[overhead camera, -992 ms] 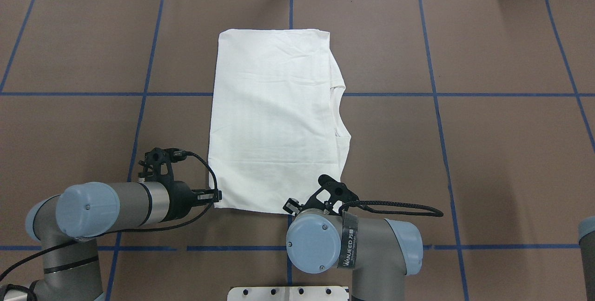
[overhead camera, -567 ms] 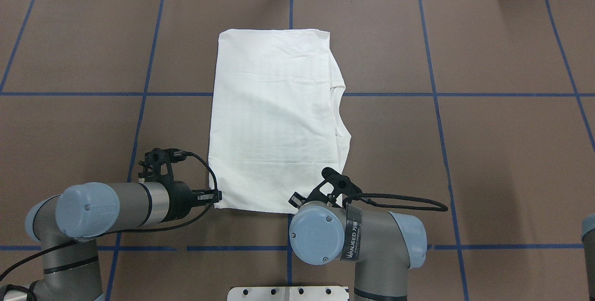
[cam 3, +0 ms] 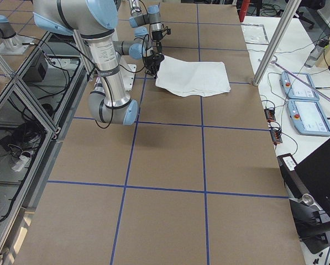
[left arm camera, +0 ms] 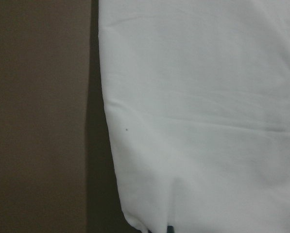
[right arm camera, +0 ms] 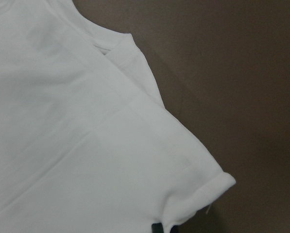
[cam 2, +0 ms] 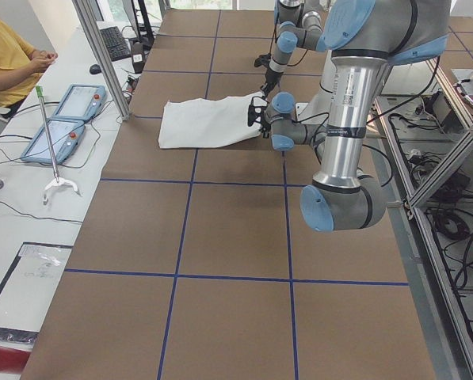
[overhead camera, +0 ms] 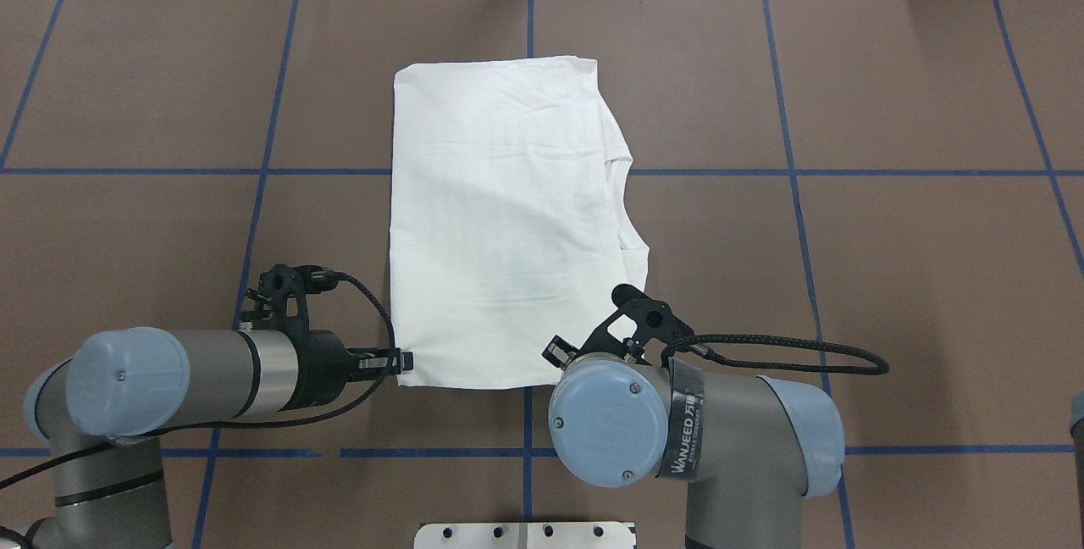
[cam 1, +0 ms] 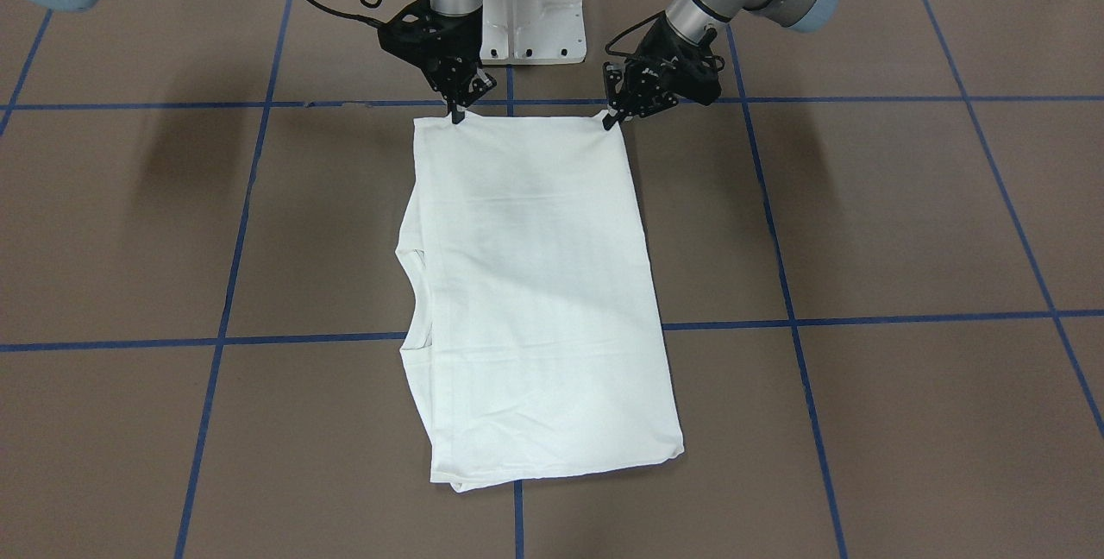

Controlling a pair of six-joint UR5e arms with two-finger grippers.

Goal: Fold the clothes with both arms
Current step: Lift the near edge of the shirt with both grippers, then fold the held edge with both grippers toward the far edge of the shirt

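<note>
The white shirt [overhead camera: 500, 219] lies folded into a tall rectangle on the brown table, its neck opening [overhead camera: 622, 193] on the right side. My left gripper [overhead camera: 406, 360] [cam 1: 611, 119] is shut on the shirt's near left corner. My right gripper [cam 1: 455, 116] is shut on the near right corner and is hidden under its own wrist in the overhead view. Both corners are pulled up slightly. White cloth [left arm camera: 198, 121] [right arm camera: 76, 136] fills most of each wrist view. No printed text shows on the shirt.
The white pedestal base [cam 1: 526, 15] stands just behind both grippers. Blue tape lines [overhead camera: 254, 172] divide the table into squares. At the far side stand a metal post [cam 2: 101, 55] and teach pendants [cam 2: 62, 119], with a seated person [cam 2: 6, 55] beyond.
My right arm has moved up. The left arm has drawn back a little. The shirt has shifted slightly to the right.
</note>
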